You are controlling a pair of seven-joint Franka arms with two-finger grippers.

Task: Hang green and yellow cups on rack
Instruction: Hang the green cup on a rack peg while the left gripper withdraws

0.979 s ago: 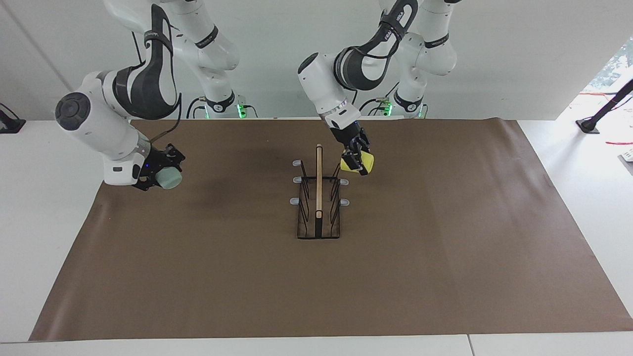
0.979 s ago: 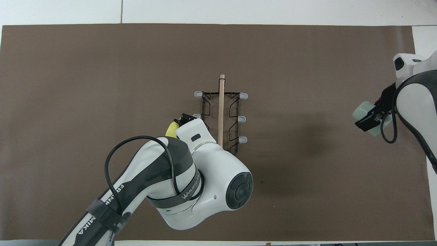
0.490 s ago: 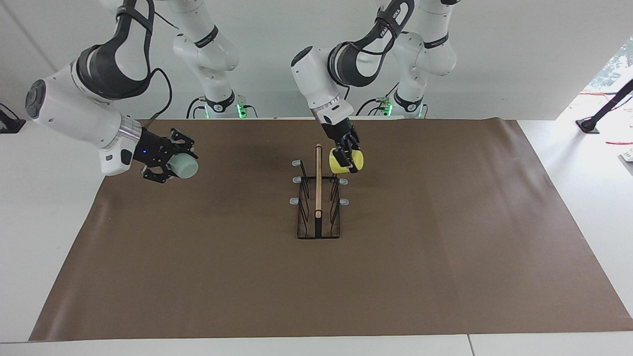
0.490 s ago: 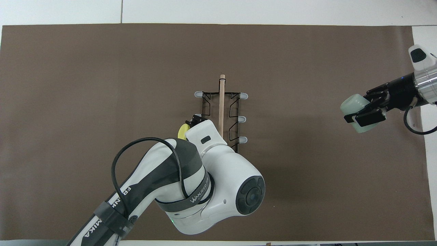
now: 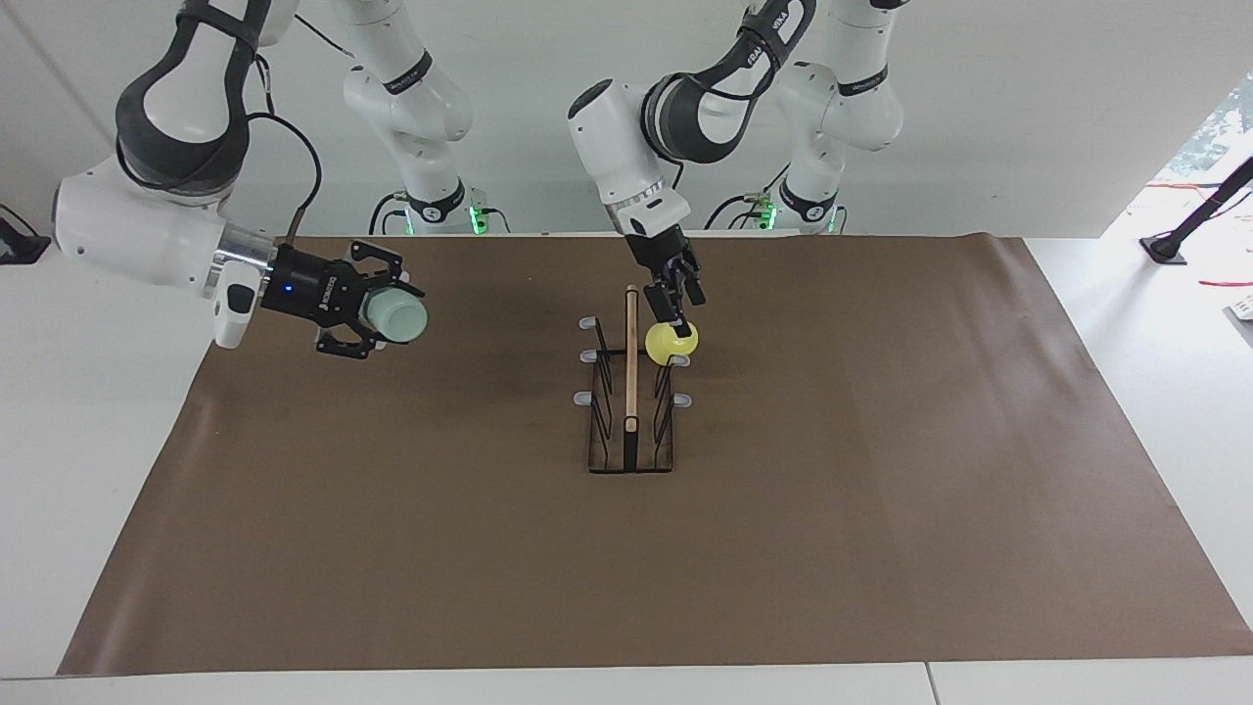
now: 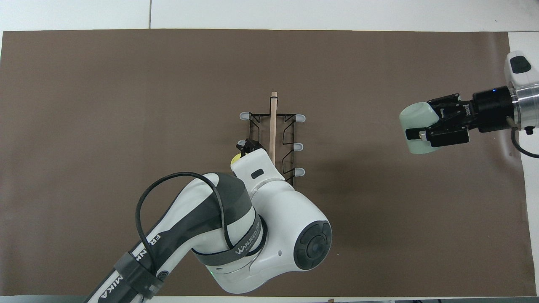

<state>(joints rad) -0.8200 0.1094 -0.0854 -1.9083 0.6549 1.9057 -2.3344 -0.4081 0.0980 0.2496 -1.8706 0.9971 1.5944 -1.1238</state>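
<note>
The left gripper (image 5: 675,315) releases the yellow cup (image 5: 672,340) onto the rack (image 5: 631,431); seemingly light, slippery plastic.

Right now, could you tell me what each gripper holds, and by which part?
Left gripper: nothing, it has just released the yellow cup. Right gripper: green cup, across its sides.

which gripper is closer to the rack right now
Left. The left gripper is right at the rack, letting go of the yellow cup at its prongs. The right gripper holds the green cup in the air, well off toward the right arm's end.
</note>
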